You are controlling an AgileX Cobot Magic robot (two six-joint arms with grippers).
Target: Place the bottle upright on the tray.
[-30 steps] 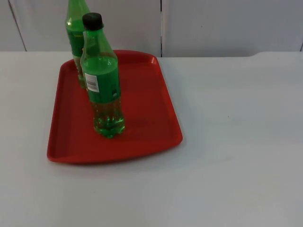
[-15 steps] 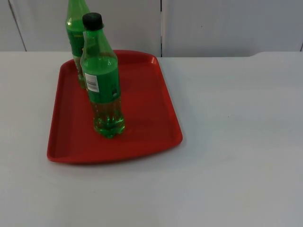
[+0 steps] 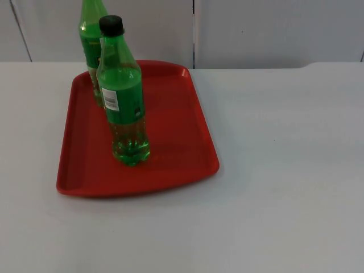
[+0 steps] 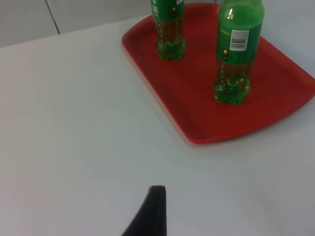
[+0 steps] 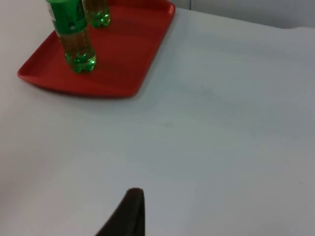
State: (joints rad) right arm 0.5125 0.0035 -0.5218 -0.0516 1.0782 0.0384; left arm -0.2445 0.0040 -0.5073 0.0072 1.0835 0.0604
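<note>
From my left gripper I can make out a single black fingertip over bare white table, holding nothing; how wide its fingers stand I cannot tell. Ahead of it, well apart across the table, lies the red tray, with the near bottle standing on it and a second bottle further along the tray. My right gripper likewise shows one dark fingertip above the table with nothing in its grasp, and I cannot tell its opening either; the tray sits well away from it, one bottle near its middle, the other farther back. The wrist cameras give me the bottle bases planted flat on the tray floor. The overhead camera adds the near bottle's black cap and the barcode on its label. That bottle stands upright, long axis vertical, cap pointing up, base down near the tray's middle. The second bottle stands upright just behind it, toward the grey partition wall.
</note>
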